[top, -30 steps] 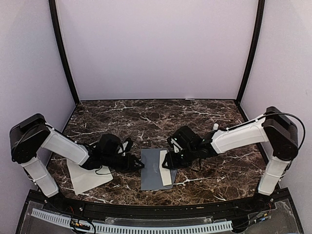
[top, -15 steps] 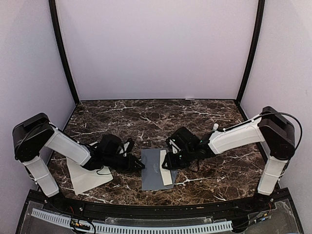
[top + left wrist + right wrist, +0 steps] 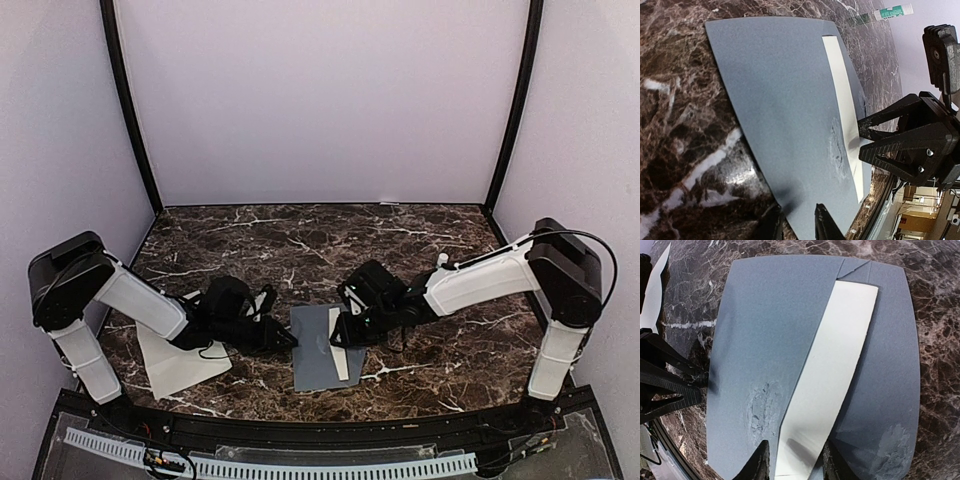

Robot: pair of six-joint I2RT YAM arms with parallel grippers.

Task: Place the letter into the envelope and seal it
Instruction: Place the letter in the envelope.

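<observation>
1. Far left, a white sheet (image 3: 178, 368) lies on the surface (image 3: 300, 240) under the left arm, well apart from the action. No idea what it's for.
2. The left tool (image 3: 797, 220) has its tips down at the envelope's left edge, one over the marble and one over the grey. The jaws are narrow but there's a visible gap, so it isn't clamped on anything I can see. Can't tell if it's pressing down.
3. The envelope (image 3: 760, 330) lies flat in the middle, between both tools. Inside it, the letter (image 3: 830, 370) looks mostly tucked in, with only a cream strip showing at the mouth. I'd call the inserting nearly done.
4. I take the grey panel right of that strip for the flap (image 3: 885, 370). It's lying open and flat, so nothing is sealed yet. What's left is to push the strip home, fold the flap and seal it.
5. The right tool (image 3: 795, 460) has its jaws partly apart, straddling the strip's middle. No clear pinch.
6. Far right, a glue stick (image 3: 892, 11) stands by itself.
</observation>
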